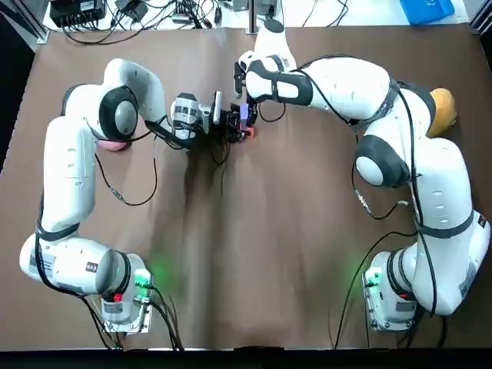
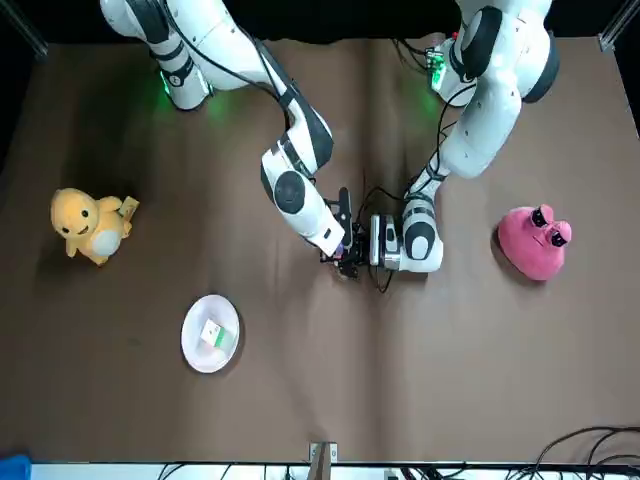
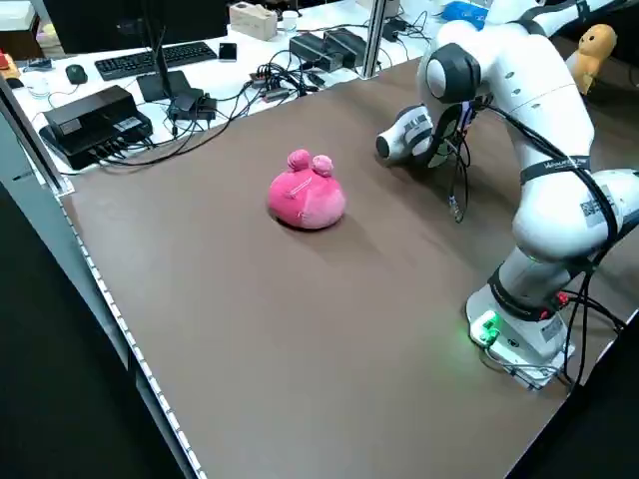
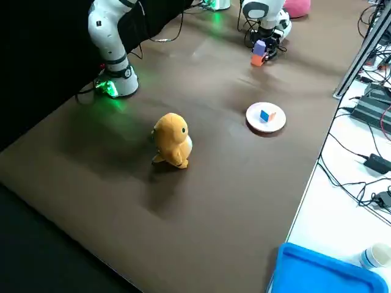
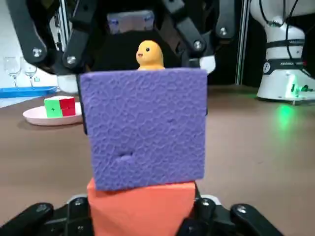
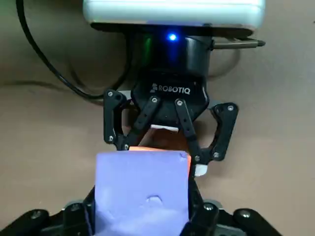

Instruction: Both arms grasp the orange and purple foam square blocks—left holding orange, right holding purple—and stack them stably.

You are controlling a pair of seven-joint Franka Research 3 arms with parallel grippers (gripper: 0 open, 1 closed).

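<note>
the two hands meet at the far middle of the brown surface [image 1: 254,254], both arms reaching in from their own sides. the left hand [image 1: 237,127] lies low and level, pointing toward the right, and it is closed on the orange block [image 4: 257,59]. in the left wrist view the orange foam sits clamped between its two fingers [image 5: 74,214]. the right hand [image 1: 245,106] comes in from the far side and is closed on the purple block [image 4: 259,47], which fills the gap between its fingers [image 6: 198,209] in the right wrist view.

the purple block rests directly on top of the orange block, their faces touching. it is set a little off square, so an edge of orange shows past it. the pair is low over the surface, but whether the orange block touches the surface cannot be told.

a pink plush [image 2: 533,242] lies on the left part of the surface, well apart from the blocks, close to the left arm's elbow. a yellow plush [image 2: 90,225] stands at the right edge. a white plate [image 2: 195,350] holding a small coloured cube [image 2: 212,334] sits farther out, to the right of the blocks. a blue bin [image 4: 324,271] stands off the brown mat, beyond its far edge.
</note>
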